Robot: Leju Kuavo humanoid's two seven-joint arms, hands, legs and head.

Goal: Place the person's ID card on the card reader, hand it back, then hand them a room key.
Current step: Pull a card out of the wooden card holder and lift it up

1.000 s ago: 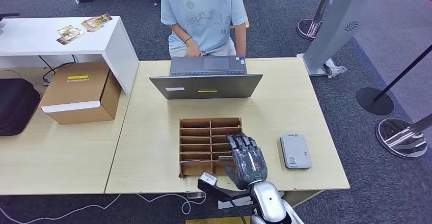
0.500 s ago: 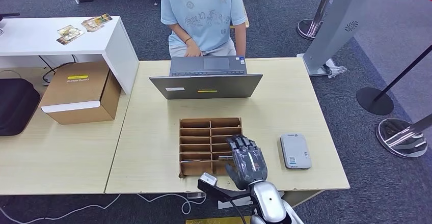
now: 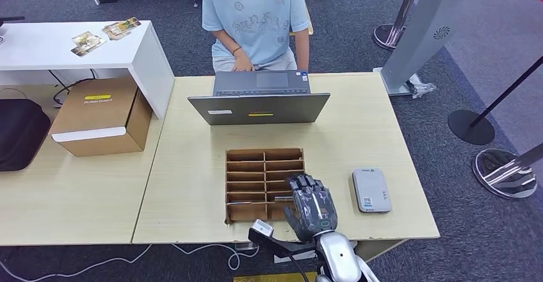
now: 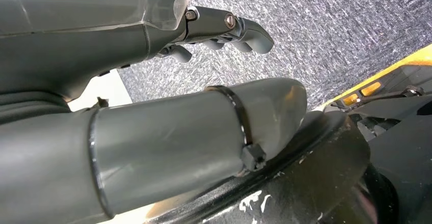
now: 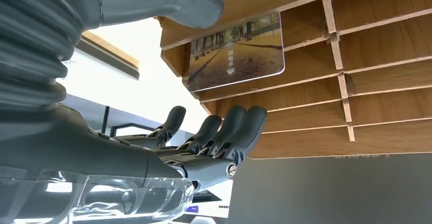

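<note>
A room key card [image 5: 235,51] printed with a tree-lined autumn path stands in a near-right slot of the wooden card rack [image 3: 246,166], a shallow brown grid of thin partitions lying flat on the pale wood-grain table [image 3: 192,186]. The robot's right hand [image 3: 312,206] hovers over the rack's near-right corner, palm down; in the right wrist view its dark fingers [image 5: 239,127] lie side by side, slightly curled and apart from the card, with the thick grey thumb [image 5: 173,0] on the card's other side, so the hand holds nothing and is open, the card sitting between thumb and fingers but untouched. Just right of the hand, a flat, rounded, light-grey card reader [image 3: 371,190] rests on the table. At the table's far edge an open grey laptop [image 3: 259,99] faces a seated person [image 3: 256,16] in a light blue printed shirt. The left hand [image 4: 153,102] hangs over speckled grey carpet, its smooth grey thumb extended and its darker fingers [image 4: 239,28] extended too, holding nothing. To the left, a brown cardboard box [image 3: 102,115] sits on an adjoining table beside a white counter [image 3: 70,45] carrying several picture cards [image 3: 105,33].
</note>
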